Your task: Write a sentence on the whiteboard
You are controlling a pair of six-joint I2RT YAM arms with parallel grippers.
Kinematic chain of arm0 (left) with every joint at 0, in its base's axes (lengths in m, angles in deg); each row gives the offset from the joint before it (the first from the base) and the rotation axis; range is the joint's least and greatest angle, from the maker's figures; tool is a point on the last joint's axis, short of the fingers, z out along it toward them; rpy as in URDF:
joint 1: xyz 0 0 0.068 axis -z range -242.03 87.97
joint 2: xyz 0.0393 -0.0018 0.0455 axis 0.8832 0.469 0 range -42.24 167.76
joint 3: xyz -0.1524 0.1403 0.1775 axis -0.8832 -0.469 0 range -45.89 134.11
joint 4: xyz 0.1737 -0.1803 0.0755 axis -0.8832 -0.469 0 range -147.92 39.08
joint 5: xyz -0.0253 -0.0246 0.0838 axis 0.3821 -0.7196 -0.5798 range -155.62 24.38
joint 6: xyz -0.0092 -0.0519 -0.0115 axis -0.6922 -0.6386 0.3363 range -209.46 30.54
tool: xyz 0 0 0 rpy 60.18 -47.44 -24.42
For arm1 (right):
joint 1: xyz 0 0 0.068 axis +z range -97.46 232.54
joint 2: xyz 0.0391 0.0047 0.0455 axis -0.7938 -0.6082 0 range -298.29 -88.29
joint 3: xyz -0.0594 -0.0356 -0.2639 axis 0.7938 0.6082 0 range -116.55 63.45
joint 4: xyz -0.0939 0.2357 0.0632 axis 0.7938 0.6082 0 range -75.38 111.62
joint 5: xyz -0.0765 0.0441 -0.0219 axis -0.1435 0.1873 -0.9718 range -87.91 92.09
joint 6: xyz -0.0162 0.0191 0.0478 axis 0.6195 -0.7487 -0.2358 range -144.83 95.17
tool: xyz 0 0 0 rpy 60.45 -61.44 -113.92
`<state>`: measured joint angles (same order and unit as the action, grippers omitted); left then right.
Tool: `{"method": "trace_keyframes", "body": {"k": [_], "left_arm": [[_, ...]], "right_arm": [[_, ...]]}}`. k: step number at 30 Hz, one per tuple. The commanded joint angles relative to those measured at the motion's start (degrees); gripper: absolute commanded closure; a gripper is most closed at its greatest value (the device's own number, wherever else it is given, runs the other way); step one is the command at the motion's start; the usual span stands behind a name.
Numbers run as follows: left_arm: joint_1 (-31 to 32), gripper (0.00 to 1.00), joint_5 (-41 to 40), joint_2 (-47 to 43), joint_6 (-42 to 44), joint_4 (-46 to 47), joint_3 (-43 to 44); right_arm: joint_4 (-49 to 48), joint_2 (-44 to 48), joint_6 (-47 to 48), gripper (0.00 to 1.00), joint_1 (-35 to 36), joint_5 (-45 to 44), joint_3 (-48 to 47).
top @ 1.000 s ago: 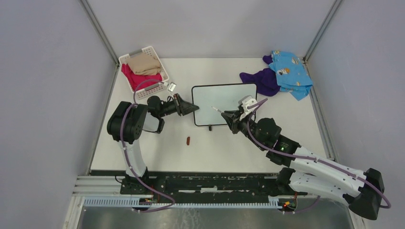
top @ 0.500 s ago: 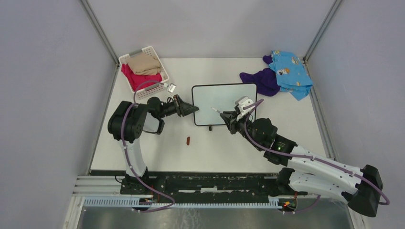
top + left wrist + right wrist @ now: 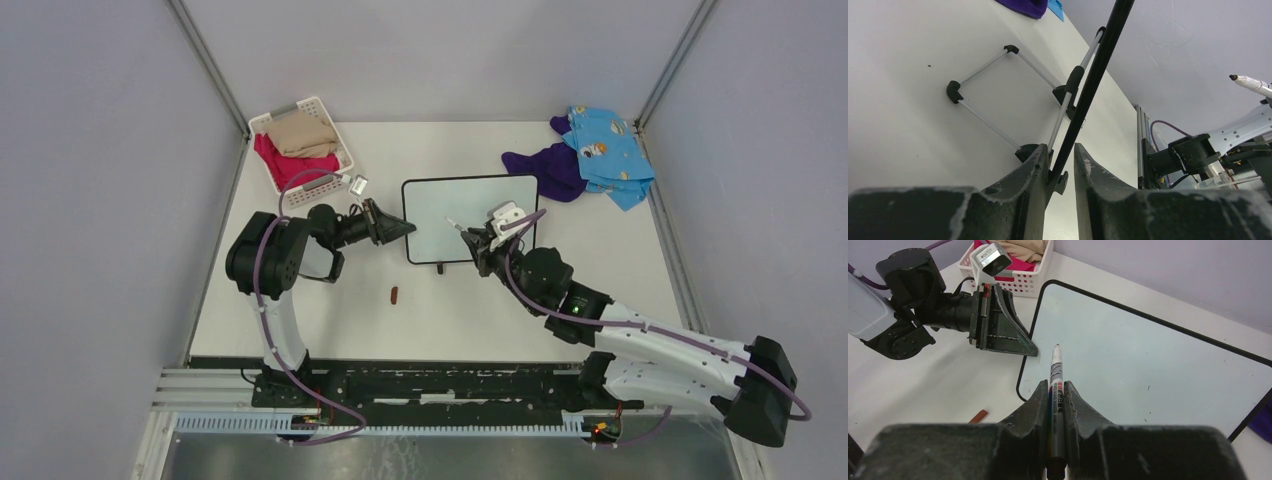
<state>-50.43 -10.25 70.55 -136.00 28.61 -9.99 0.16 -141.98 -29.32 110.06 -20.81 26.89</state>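
Note:
The whiteboard (image 3: 470, 212) rests blank on its stand; no sentence shows on it (image 3: 1148, 365). My left gripper (image 3: 408, 228) straddles its left edge. In the left wrist view the black frame (image 3: 1098, 65) runs between the jaws (image 3: 1060, 150), against the left finger with a gap to the right one, so this gripper is open. My right gripper (image 3: 478, 242) is shut on a grey whiteboard marker (image 3: 1056, 371). The marker's bare tip points out over the board's left part, well above the surface. The marker's tip (image 3: 1248, 82) also shows in the left wrist view.
A white basket (image 3: 345, 160) with pink and beige cloth stands at the back left. Blue patterned cloth (image 3: 605, 150) and purple cloth (image 3: 545, 170) lie at the back right. A small red-brown cap (image 3: 394, 295) lies on the table in front of the board. The board's wire stand (image 3: 954, 91) shows beneath it.
My right arm has shifted a little left and forward, carrying the marker further over the board. The left gripper stays at the board's edge, its jaws slightly narrower.

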Motion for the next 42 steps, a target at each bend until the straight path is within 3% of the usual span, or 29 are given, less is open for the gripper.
{"method": "trace_keyframes", "body": {"k": [1, 13, 42], "left_arm": [[-0.08, 0.69, -0.64, -0.71, 2.16, 4.41, -0.19], [-0.07, 0.68, -0.71, 0.07, 3.3, 4.58, -0.75], [-0.34, 0.66, -1.07, -0.19, 1.9, 6.42, -0.67]], "right_arm": [[-6.93, -2.8, 3.86, 1.0, 1.69, -4.34, -1.37], [-16.22, -13.19, 7.83, 1.0, 3.82, -11.14, -3.3], [-19.98, -26.95, 10.84, 1.0, 3.83, -12.48, -12.2]]}}
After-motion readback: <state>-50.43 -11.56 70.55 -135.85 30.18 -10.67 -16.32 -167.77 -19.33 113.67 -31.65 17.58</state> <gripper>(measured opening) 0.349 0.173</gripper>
